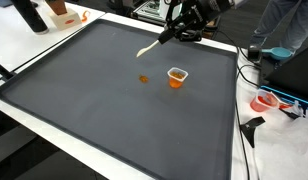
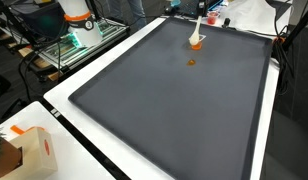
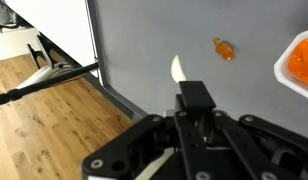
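Gripper point(image 3: 194, 102) is clenched on a white spoon point(image 3: 177, 68). In the wrist view the handle sits between the fingers and the bowl end sticks out toward 12 o'clock over the dark mat point(image 3: 154, 40). In an exterior view the gripper point(image 1: 175, 34) hangs above the far part of the mat point(image 1: 84, 90), and the spoon point(image 1: 149, 47) slants down from it toward 8 o'clock, tip clear of the other items. The tip doesn't touch the mat. The orange cup point(image 1: 176, 76) stands upright on the mat at roughly 6 o'clock from the gripper, apart from the spoon. A small orange piece point(image 1: 143, 78) lies on the mat at 9 o'clock from the cup, near it but not touching. In the wrist view the piece point(image 3: 224, 48) is at 2 o'clock from the spoon tip, and the cup point(image 3: 300, 62) is cut off by the frame edge at 3 o'clock. In an exterior view from the opposite end, the cup point(image 2: 196, 42) is far up the mat point(image 2: 164, 110) with the piece point(image 2: 191, 62) just at 6 o'clock from it. The mat lies on a white table point(image 1: 54, 120). Wooden floor point(image 3: 44, 110) shows at 9 o'clock in the wrist view.
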`<state>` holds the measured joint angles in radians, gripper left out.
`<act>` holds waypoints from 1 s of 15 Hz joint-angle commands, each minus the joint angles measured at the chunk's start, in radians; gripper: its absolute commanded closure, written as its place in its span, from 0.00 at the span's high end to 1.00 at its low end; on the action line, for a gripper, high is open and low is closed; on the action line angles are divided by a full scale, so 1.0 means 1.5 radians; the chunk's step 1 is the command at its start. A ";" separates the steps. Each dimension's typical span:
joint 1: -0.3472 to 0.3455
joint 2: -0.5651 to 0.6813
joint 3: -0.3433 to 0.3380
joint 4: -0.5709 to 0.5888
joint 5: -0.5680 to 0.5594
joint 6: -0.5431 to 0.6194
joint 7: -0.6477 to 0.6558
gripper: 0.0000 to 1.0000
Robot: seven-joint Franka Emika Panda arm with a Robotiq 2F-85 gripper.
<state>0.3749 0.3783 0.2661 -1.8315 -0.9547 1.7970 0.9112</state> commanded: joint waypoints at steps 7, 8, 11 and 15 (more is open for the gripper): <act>0.045 0.118 -0.046 0.099 -0.033 -0.037 0.033 0.03; 0.046 0.123 -0.049 0.104 -0.032 -0.036 0.032 0.03; 0.045 0.134 -0.057 0.119 -0.029 -0.032 0.031 0.03; 0.035 0.134 -0.057 0.128 -0.016 -0.014 0.014 0.03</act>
<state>0.4275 0.5694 0.1865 -1.6568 -0.9811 1.7627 0.9432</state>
